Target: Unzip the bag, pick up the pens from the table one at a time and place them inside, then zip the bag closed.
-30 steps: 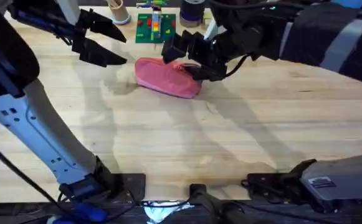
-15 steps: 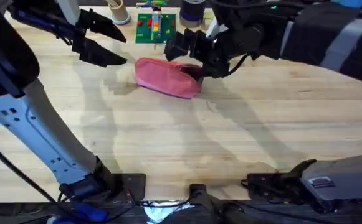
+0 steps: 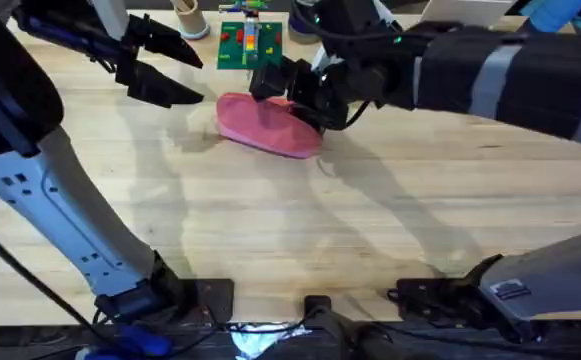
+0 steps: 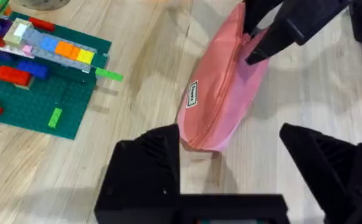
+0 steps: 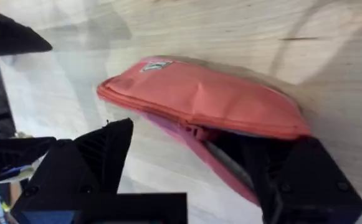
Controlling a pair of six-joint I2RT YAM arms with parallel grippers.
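A large light wooden plank tabletop (image 3: pixel 300 220) with visible grain spreads under even light. At its far edge sits a green flat building-brick baseplate (image 3: pixel 249 45) studded with coloured bricks, beside a tan cylindrical cup (image 3: pixel 188 17).

bright, even light from above falls on the light wooden plank worktop (image 3: pixel 300 215), where the arms cast soft grey shadows. the large dark right arm (image 3: pixel 510 80) close under the overhead camera is blurred. the pink soft fabric pouch (image 5: pixel 199 99) looks slightly soft-edged in the right wrist view.
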